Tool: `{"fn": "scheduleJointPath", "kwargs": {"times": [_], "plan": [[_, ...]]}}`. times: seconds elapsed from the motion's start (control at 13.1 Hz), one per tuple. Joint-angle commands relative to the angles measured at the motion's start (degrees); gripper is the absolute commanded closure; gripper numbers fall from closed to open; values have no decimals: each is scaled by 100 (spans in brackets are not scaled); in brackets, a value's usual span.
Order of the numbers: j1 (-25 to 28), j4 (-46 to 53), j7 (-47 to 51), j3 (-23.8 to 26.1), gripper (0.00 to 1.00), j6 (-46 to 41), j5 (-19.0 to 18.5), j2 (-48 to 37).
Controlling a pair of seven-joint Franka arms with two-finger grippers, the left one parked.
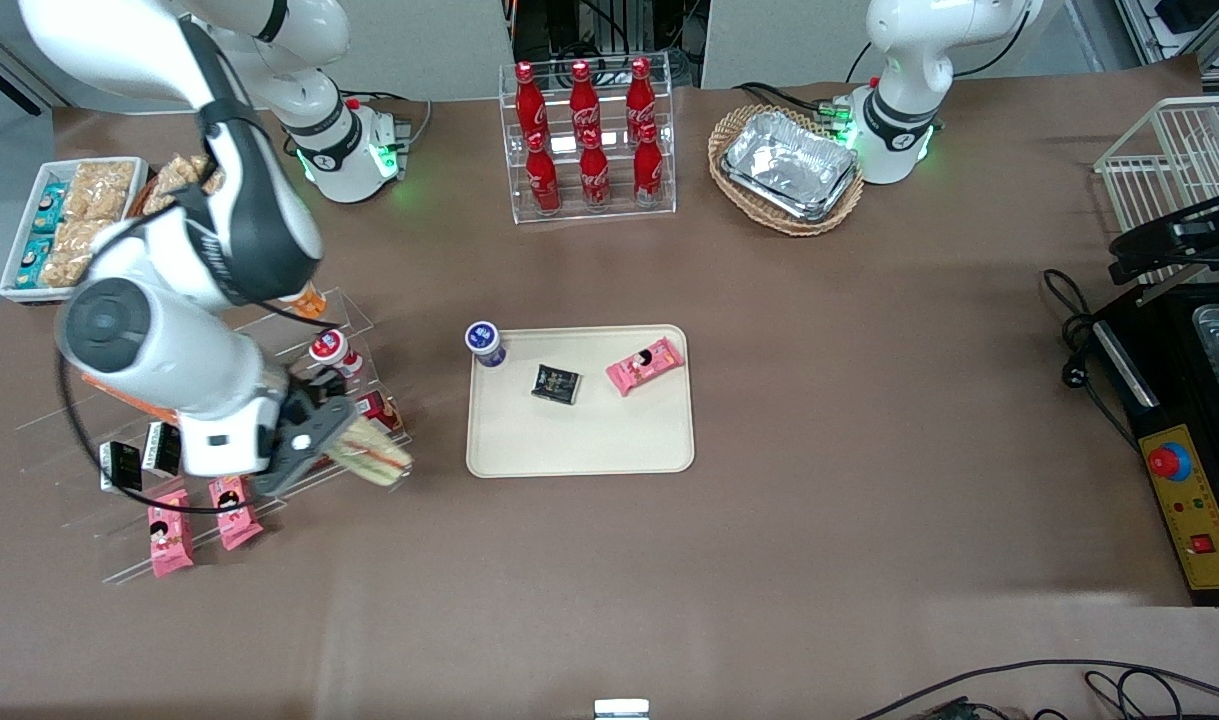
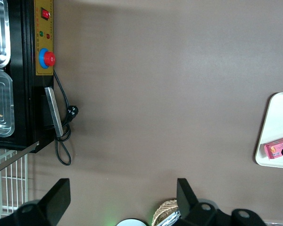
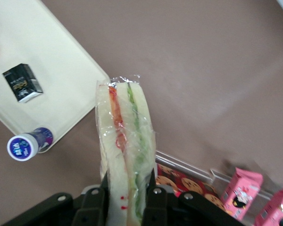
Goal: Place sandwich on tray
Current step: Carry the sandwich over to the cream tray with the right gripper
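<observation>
Gripper (image 1: pixel 341 440) is clamped on the sandwich (image 1: pixel 371 453), fingers (image 3: pixel 95 207) pressed against both bread faces at the wide end; jaws only as far apart as the wedge is thick. Sandwich is off the table, held above the clear acrylic rack (image 1: pixel 219 440) at the working arm's end, tip sticking out toward the tray (image 1: pixel 580 437) but not over it. Red and green filling shows along the cut edge in the right wrist view, wrap crinkled at the tip.

Tray sits mid-table, well apart from the sandwich, with bare brown tabletop (image 1: pixel 769 560) between them. On the tray: black packet (image 1: pixel 556 384) and pink snack pack (image 1: pixel 646 365), both in the half farther from the front camera. Small blue-capped bottle (image 1: pixel 484 343) stands at the tray corner nearest the rack; can't tell whether it's on the rim or just off it.

Rack also holds more pink packs (image 1: pixel 169 538) on its low step and a cookie packet (image 3: pixel 188 186) just under the gripper
</observation>
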State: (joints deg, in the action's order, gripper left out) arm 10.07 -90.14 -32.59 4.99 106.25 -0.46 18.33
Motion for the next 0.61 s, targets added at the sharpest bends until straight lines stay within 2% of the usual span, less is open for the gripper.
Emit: {"fn": "scheduleJointPath", "kwargs": {"times": [0.0, 0.53], "plan": [[432, 155, -527, -15, 71, 36, -42, 276], [1514, 146, -555, -33, 70, 790, -77, 636]]}}
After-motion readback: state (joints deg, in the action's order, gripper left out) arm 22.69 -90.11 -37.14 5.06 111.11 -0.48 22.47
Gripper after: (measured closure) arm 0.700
